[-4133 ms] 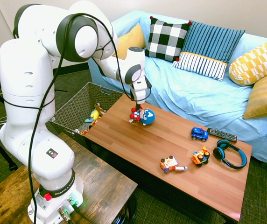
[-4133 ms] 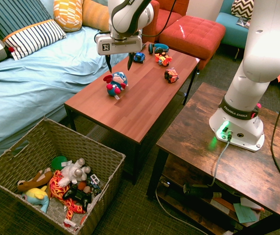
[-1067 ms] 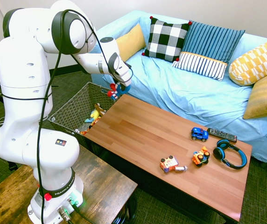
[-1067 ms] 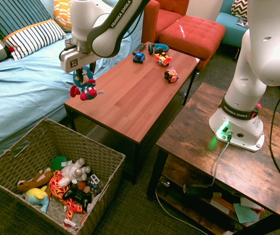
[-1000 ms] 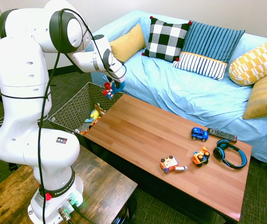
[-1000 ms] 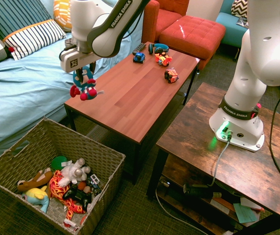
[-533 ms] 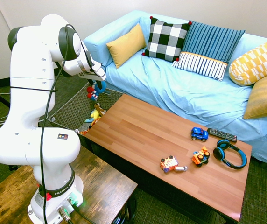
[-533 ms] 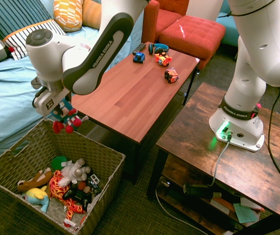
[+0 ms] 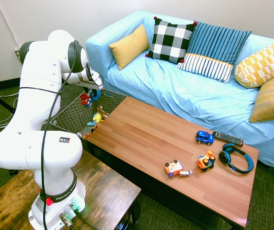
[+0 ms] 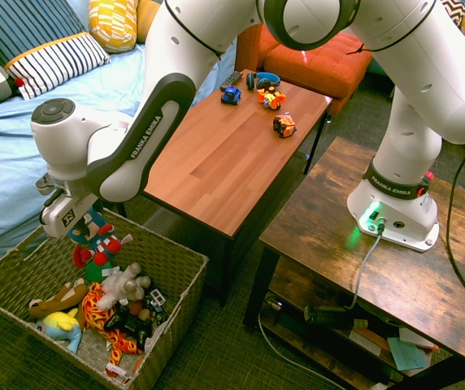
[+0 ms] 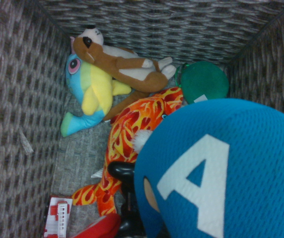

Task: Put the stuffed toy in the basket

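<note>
The stuffed toy [image 10: 94, 244], a round blue plush with red limbs, hangs from my gripper [image 10: 84, 231], which is shut on it. It hangs over the open top of the basket [image 10: 180, 258], well above the toys lying inside. From the other side, the toy [image 9: 86, 98] dangles under the gripper [image 9: 92, 93] over the basket [image 9: 69, 114], left of the coffee table. In the wrist view its blue head with a white letter A [image 11: 216, 168] fills the lower right, with the basket's woven walls [image 11: 13, 124] all around.
Inside the basket lie a yellow-blue fish plush [image 11: 90, 94], a brown dog plush [image 11: 117, 62], an orange flame-patterned toy [image 11: 127, 144] and a green disc [image 11: 201, 79]. The wooden coffee table [image 9: 142, 139] holds small toys, a remote and headphones [image 9: 235, 158]. A blue sofa [image 9: 194, 96] stands behind.
The arm has swung the stuffed toy away from the table's end, out over the basket, and lowered it toward the basket's opening. The grip has closed on the toy.
</note>
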Tool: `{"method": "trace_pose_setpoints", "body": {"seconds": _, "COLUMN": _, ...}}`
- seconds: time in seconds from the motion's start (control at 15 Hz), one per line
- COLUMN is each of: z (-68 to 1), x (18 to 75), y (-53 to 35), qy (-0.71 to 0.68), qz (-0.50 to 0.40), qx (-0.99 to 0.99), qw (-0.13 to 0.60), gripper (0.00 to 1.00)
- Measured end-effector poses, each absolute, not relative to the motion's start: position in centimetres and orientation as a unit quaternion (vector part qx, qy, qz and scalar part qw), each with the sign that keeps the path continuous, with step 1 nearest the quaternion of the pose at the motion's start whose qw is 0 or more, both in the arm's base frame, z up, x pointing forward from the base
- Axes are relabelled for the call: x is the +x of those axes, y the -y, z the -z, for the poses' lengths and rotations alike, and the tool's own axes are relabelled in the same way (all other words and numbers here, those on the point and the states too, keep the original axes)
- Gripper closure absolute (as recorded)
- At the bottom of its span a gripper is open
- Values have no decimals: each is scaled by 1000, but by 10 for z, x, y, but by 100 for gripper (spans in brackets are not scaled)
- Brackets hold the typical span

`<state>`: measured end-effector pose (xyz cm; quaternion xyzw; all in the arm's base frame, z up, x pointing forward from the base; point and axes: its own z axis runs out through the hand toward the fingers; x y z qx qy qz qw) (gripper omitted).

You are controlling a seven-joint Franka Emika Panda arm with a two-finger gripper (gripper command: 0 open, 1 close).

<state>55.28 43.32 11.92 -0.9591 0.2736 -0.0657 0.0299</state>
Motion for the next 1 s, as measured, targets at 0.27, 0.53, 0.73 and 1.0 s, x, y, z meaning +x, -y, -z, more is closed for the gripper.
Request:
{"method": "trace_pose_setpoints", "body": {"seconds": 0.27, "z": -120, "x": 557, "y": -430, "qy": -279, "qz": 57, "qx": -958, "qw": 42, "gripper": 0}}
{"method": "trace_pose_setpoints", "body": {"seconds": 0.53, "z": -120, "x": 560, "y": -426, "qy": -285, "qz": 54, "qx": -956, "qw": 43, "gripper": 0}}
{"method": "trace_pose_setpoints", "body": {"seconds": 0.73, "z": -120, "x": 562, "y": -423, "qy": -289, "qz": 54, "qx": -955, "qw": 42, "gripper": 0}}
{"method": "trace_pose_setpoints", "body": {"seconds": 1.0, "z": -119, "x": 560, "y": -425, "qy": -292, "qz": 50, "qx": -954, "qw": 43, "gripper": 0}}
